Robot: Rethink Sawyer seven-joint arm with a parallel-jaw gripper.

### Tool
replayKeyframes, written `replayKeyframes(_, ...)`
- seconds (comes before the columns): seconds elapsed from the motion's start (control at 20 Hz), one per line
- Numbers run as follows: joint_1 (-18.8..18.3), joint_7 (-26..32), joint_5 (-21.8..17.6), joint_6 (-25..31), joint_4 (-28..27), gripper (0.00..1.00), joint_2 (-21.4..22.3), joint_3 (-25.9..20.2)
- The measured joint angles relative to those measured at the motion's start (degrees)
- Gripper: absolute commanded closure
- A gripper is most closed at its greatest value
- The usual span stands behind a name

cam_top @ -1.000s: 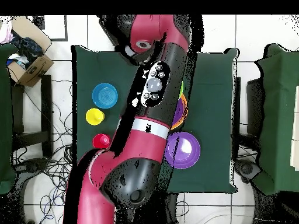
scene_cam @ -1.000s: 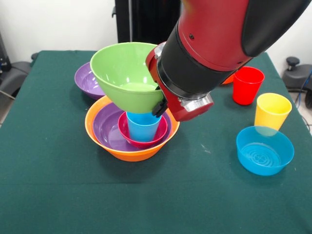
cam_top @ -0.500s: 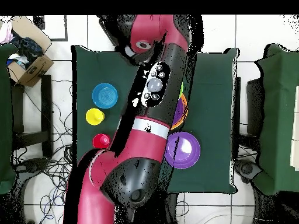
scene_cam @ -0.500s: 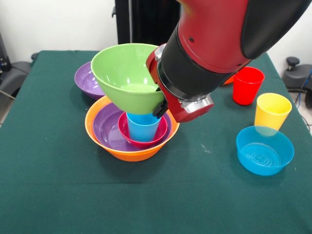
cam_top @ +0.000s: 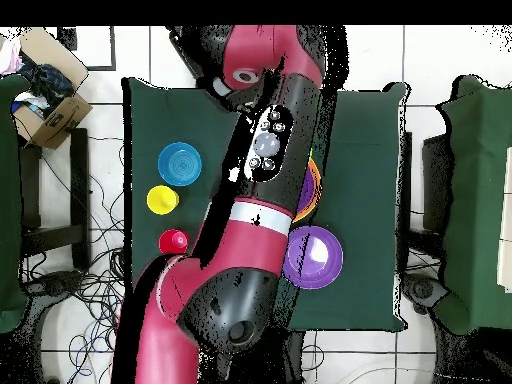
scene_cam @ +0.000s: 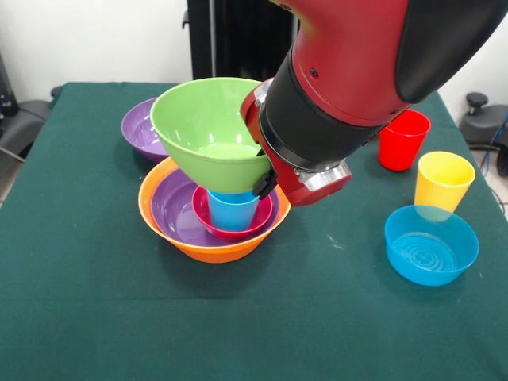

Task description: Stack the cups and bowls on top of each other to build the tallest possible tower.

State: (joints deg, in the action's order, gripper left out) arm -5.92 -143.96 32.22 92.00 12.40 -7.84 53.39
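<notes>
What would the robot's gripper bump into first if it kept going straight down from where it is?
Probably the blue cup in the tower: the lime green bowl at the gripper sits right over it. Depth is uncertain.

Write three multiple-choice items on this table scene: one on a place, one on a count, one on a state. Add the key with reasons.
1. The blue cup stands in:
A. the pink-red bowl
B. the loose blue bowl
C. the lone purple bowl

2. Cups standing outside the tower:
A. none
B. two
C. four

3. The lime green bowl is:
A. upside down on the table
B. mouth up, over the blue cup
C. nested in the lone purple bowl

Key: A, the pink-red bowl rings its base; B, only the red cup and yellow cup; B, its base sits above the cup's rim.
</notes>
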Motion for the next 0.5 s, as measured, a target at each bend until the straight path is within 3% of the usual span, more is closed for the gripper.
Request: replayKeyframes(0.5,-0.38,0.00,1.11,0.00,-1.39,1.00,-1.19,0.39)
